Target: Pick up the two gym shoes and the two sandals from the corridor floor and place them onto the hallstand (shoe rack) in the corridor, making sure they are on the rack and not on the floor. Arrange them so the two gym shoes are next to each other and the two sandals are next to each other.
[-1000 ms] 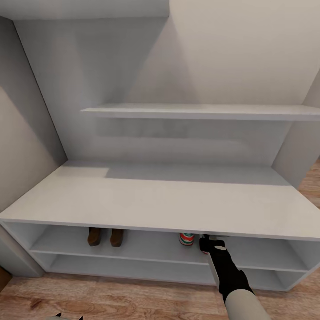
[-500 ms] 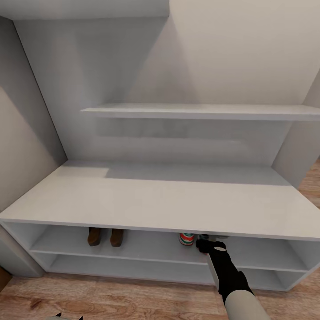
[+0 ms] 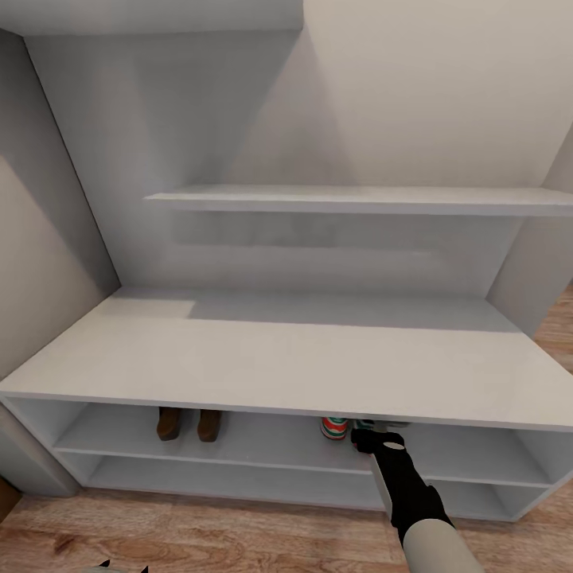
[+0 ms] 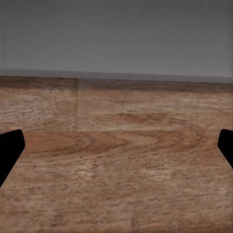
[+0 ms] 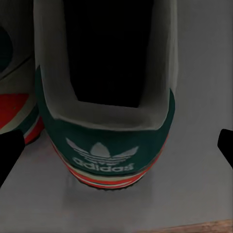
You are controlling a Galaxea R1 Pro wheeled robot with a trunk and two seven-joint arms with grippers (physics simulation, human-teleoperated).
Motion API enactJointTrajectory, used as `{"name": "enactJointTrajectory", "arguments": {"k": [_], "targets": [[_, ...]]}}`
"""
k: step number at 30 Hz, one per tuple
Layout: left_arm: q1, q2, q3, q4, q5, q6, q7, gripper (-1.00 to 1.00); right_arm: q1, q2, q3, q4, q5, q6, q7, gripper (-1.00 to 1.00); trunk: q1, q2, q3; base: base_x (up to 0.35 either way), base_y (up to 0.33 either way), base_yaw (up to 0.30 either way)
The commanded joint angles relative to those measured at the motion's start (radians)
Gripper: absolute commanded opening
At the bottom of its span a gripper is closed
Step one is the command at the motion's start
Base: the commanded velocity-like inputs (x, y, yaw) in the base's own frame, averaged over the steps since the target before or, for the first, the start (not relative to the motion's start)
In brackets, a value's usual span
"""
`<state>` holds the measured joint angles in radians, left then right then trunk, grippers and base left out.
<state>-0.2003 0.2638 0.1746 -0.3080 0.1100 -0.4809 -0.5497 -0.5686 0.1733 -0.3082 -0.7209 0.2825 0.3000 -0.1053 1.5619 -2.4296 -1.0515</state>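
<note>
Right end effector at hallstand upper shelf, fingers spread wide, sneaker heel between them, second sneaker just beside. Sandals farther left, same shelf. Left end effector wide apart over floor.

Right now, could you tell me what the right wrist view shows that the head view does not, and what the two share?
Right wrist alone: the second gym shoe's green heel with its white trefoil logo, standing free between the spread fingertips. Head alone: the two sandals side by side further left on the upper shelf, and the right gripper reaching under the bench top. Both: the first gym shoe and the hallstand.
</note>
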Motion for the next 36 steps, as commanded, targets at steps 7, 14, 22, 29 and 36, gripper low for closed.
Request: {"name": "enactJointTrajectory", "arguments": {"k": [7, 14, 22, 29, 36], "targets": [[-0.001, 0.0, 0.002, 0.001, 0.01, 0.002, -0.01, 1.0, -0.001, 0.001, -0.003, -0.002, 0.007, 0.005, 0.001, 1.0, 0.0, 0.0, -0.001, -0.009, 0.0, 0.0], [-0.001, 0.0, 0.002, 0.001, 0.011, 0.002, -0.01, 1.0, -0.001, 0.001, -0.003, -0.002, 0.007, 0.005, 0.001, 1.0, 0.0, 0.0, -0.001, -0.176, 0.0, 0.0], [-0.001, 0.0, 0.002, 0.001, 0.011, 0.002, -0.01, 1.0, -0.001, 0.001, -0.003, -0.003, 0.007, 0.005, 0.001, 1.0, 0.0, 0.0, -0.001, -0.301, 0.0, 0.0], [-0.001, 0.0, 0.002, 0.001, 0.011, 0.002, -0.011, 1.0, -0.001, 0.001, -0.003, -0.002, 0.007, 0.005, 0.001, 1.0, 0.0, 0.0, -0.001, -0.329, 0.0, 0.0], [-0.001, 0.0, 0.002, 0.001, 0.011, 0.002, -0.012, 1.0, -0.001, 0.001, -0.003, -0.002, 0.007, 0.005, 0.001, 1.0, 0.0, 0.0, -0.001, -0.333, 0.0, 0.0]]}}
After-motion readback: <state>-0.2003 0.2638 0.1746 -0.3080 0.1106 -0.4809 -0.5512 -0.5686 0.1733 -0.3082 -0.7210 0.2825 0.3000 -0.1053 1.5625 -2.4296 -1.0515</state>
